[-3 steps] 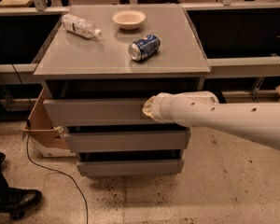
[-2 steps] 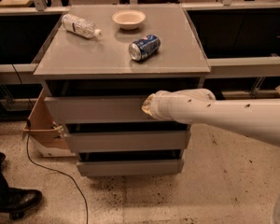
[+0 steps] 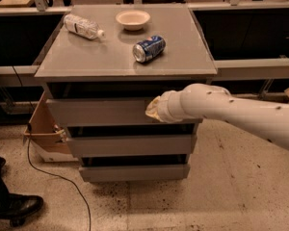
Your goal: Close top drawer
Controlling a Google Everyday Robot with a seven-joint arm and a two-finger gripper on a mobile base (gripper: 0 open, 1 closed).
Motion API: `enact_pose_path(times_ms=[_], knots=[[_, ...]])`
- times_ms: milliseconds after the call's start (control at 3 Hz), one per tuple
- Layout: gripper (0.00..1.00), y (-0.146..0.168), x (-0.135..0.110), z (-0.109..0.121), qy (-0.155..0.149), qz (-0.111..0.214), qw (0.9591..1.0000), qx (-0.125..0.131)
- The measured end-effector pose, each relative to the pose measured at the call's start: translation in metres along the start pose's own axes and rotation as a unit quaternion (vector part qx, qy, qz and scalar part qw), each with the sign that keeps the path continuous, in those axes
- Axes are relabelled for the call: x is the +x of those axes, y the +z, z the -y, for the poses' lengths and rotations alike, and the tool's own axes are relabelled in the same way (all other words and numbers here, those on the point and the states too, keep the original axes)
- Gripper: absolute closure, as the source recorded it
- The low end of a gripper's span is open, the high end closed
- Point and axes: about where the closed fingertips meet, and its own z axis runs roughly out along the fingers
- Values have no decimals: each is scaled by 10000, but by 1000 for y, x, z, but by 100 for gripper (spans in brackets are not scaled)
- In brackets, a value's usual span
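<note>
Pressing the pincer [image 3: 153, 110] against the plain front panel of the top drawer [image 3: 96, 112], touching it right of the panel's middle. Closed, but cannot tell whether gripping anything. Judging by the dark gap just above the pincer, under the surface [image 3: 183, 37], not yet pushed fully home. By pushing off-centre, may skew the drawer and jam it on its runners. Could also slip off the smooth, handle-less panel and drop onto the second drawer front [image 3: 130, 146] just below the pincer. With too hard a shove, might jolt the cabinet and set rolling the can [image 3: 149, 48] lying on its side above and beyond the pincer.
</note>
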Motion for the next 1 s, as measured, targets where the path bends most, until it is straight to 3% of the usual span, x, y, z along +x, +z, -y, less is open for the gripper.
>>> enact_pose_path(times_ms=[333, 667, 1000], knots=[[100, -47, -13, -39, 57, 374, 9975, -603], [100, -115, 2, -72, 6, 510, 9937, -994], [82, -148, 35, -90, 127, 427, 9920, -1181]])
